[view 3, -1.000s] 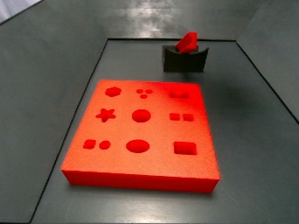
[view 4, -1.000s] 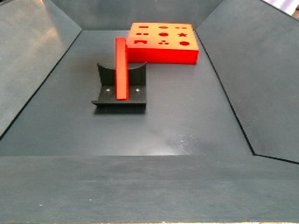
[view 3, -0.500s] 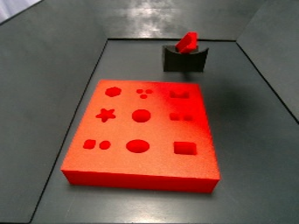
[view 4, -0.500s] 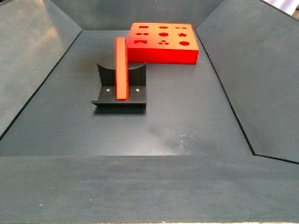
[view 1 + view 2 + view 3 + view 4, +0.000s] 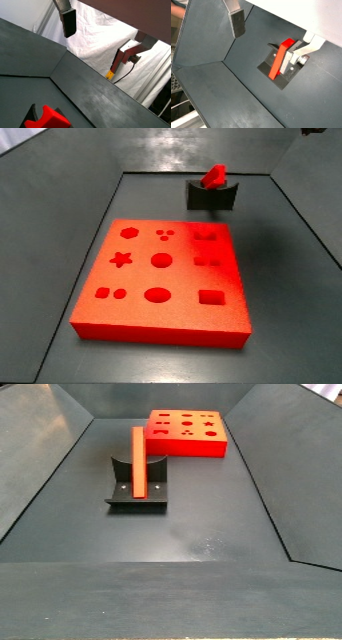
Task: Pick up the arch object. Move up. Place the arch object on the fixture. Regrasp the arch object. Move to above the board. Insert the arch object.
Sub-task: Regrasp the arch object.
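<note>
Arch object (image 5: 136,456) sat propped in the fixture (image 5: 139,492), presenting it for regrasp; board (image 5: 163,278) well apart. Gripper (image 5: 271,31) hovered high above, fingers (image 5: 237,22) spread, nothing between them.

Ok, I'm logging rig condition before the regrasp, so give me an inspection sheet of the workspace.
Surface: dark grey floor, bare apart from the job's things.
Arch object: rests on the fixture, ungripped.
Board: flat on the floor, apart from the fixture; cutouts unfilled.
Clutter: nothing seen.
Gripper: open, holding nothing, above the arch object in a wrist view; just showing at the top edge of one side view.
Cables: a dark cable with a yellow plug beyond the wall.
Surroundings: dark walls, white sheeting behind.
</note>
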